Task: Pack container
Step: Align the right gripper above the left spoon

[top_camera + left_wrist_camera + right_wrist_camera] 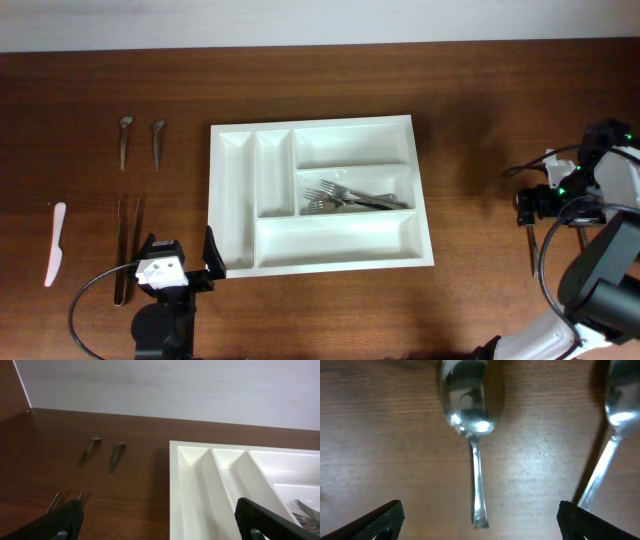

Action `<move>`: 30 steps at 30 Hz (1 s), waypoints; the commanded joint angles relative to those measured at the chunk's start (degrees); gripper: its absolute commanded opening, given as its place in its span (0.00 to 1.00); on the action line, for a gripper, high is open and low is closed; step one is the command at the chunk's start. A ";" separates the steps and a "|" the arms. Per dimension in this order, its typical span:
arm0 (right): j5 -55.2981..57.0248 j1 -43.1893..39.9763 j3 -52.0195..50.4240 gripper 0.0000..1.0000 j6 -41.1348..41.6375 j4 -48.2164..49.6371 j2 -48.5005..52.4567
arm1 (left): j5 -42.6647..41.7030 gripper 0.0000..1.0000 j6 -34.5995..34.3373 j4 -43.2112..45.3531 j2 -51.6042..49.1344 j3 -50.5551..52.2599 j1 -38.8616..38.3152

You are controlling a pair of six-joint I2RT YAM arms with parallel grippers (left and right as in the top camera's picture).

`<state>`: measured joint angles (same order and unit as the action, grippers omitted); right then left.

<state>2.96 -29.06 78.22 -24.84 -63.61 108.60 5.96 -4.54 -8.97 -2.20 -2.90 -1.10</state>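
Note:
The white container (340, 242) lies in the middle of the table, and its far-left corner (190, 490) fills the right of the left wrist view. Several forks (350, 197) lie in its middle crosswise compartment. My left gripper (182, 255) is open at the container's front-left corner. It straddles the left rim and has nothing between its fingers (60, 522). My right gripper (528, 210) hovers open at the table's right side. In the right wrist view the gripper (480, 522) stands over a metal spoon (470, 405) lying flat, its handle end between the fingers and untouched.
A second spoon (617, 415) lies just right of the first. Left of the container lie two small metal utensils (124, 140) (158, 142), a pair of metal tongs (125, 245) and a white plastic knife (55, 255).

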 commanded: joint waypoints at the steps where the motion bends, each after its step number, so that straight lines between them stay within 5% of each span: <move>1: -0.76 -0.24 -0.39 0.99 -0.22 1.03 1.64 | -0.61 0.99 -0.13 0.15 0.15 0.28 -0.22; 30: -1.51 -0.17 -0.96 0.99 1.77 3.19 3.67 | -0.61 0.99 -0.15 0.15 0.15 0.28 -0.22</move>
<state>2.52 -29.06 77.54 -24.01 -59.96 112.90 5.96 -4.54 -8.97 -2.20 -2.90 -1.10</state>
